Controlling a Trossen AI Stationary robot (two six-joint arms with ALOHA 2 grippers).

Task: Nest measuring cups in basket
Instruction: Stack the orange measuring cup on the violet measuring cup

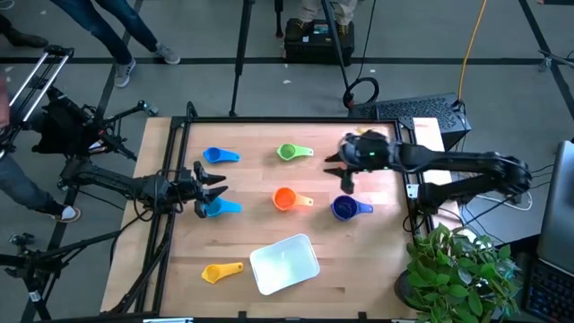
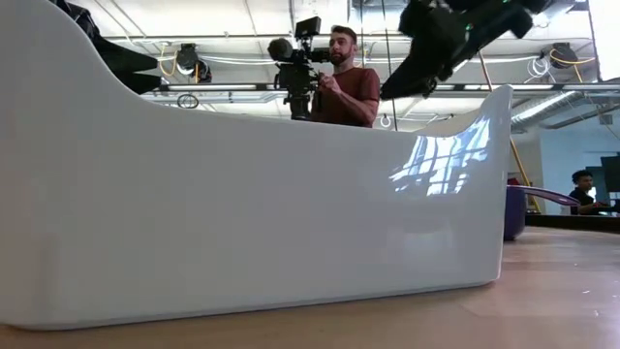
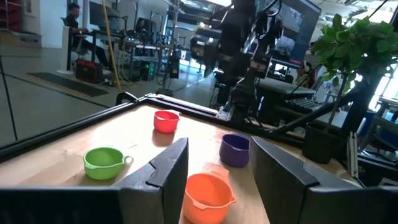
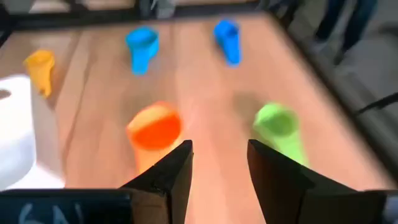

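In the high view several cups stand on the table: blue (image 1: 220, 155), green (image 1: 291, 152), orange (image 1: 287, 198), dark blue (image 1: 348, 208), light blue (image 1: 221, 207) and yellow (image 1: 221, 271). The red cup (image 3: 165, 121) shows only in the left wrist view. The whitish basket (image 1: 284, 263) rests on its base near the near edge and holds nothing that shows. My left gripper (image 1: 213, 185) is open, just beyond the light blue cup and facing the orange cup (image 3: 208, 194). My right gripper (image 1: 337, 169) is open, raised between the green and dark blue cups.
A potted plant (image 1: 457, 269) stands off the table's near right corner. A person with a camera (image 2: 339, 82) stands behind the table in the low view, where the basket wall (image 2: 252, 204) fills most of the picture. Bare wood lies between the cups.
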